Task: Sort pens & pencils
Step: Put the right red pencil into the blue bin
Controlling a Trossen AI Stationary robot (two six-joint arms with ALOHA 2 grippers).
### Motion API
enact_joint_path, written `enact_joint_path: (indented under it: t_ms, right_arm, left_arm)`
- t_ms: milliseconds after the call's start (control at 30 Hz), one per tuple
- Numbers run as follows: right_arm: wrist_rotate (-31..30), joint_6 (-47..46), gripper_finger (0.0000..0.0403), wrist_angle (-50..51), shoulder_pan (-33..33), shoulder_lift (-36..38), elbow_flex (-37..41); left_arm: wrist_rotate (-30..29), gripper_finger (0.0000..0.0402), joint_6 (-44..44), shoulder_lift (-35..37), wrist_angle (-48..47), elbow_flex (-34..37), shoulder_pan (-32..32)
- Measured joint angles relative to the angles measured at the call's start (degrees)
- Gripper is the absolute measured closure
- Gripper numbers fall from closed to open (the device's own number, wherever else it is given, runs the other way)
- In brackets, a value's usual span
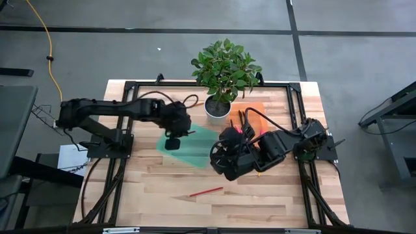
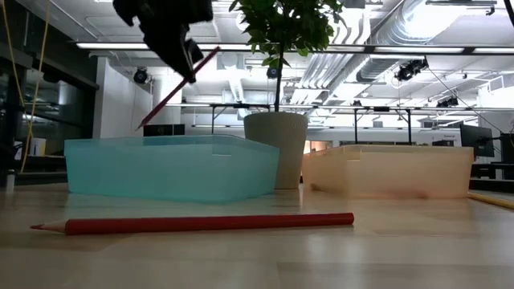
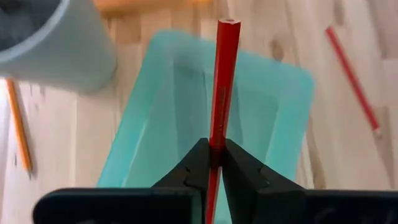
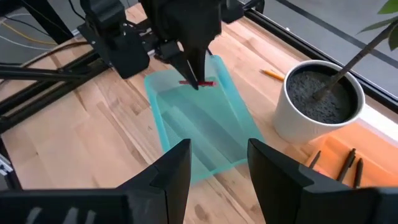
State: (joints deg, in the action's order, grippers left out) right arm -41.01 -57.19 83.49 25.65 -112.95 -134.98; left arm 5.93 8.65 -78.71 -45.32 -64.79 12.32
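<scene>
My left gripper [image 1: 172, 141] hangs over the far-left part of the teal bin [image 1: 190, 147], shut on a red pencil [image 2: 173, 92]. A second red pencil [image 1: 206, 192] lies flat on the table toward the near edge. A yellow-orange pencil [image 3: 18, 124] lies on the wood by the white plant pot [image 1: 218, 108]. Dark pens [image 4: 348, 163] lie in the orange bin [image 1: 255, 114]. My right gripper [image 4: 217, 168] stands open and holds nothing, above the table just right of the teal bin. My left gripper pinches the red pencil's shaft [image 3: 216, 144] between its two fingertips, nearer the pencil's upper end than its lower one. The fingers come slanting down from above and lie across the pencil. It is tilted, lower end [image 2: 143, 125] down, lifted clear above the teal bin.
The potted plant [image 1: 224, 68] stands at the table's far middle, between the two bins. A black frame [image 1: 296, 117] runs along the table's edges. Bare wood lies at the near side around the loose red pencil.
</scene>
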Motion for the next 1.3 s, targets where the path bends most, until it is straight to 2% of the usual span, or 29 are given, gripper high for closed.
enact_joint_path:
  t_ms: [200, 567, 1000, 1300]
  right_arm:
    - [0.00, 0.02, 0.0253, 1.19, 0.26, 0.00, -0.02]
    - [0.50, 0.50, 0.0253, 3.90, 0.61, 0.00, -0.02]
    - [0.86, 2.24, 0.0253, 4.58, 2.08, 0.00, -0.02]
    - [1.84, 3.56, 0.0253, 4.58, 2.08, 0.00, -0.02]
  left_arm:
    - [-0.17, 0.0369, 0.19, -2.33, -1.53, 0.04, 0.00]
    - [0.91, 0.0367, -0.53, -2.61, 2.04, 0.00, 0.02]
    - [-2.81, 0.0366, -1.62, -2.61, -1.51, 0.00, 0.04]
    - [-2.92, 0.0366, -3.04, -2.61, -1.81, 0.00, 0.04]
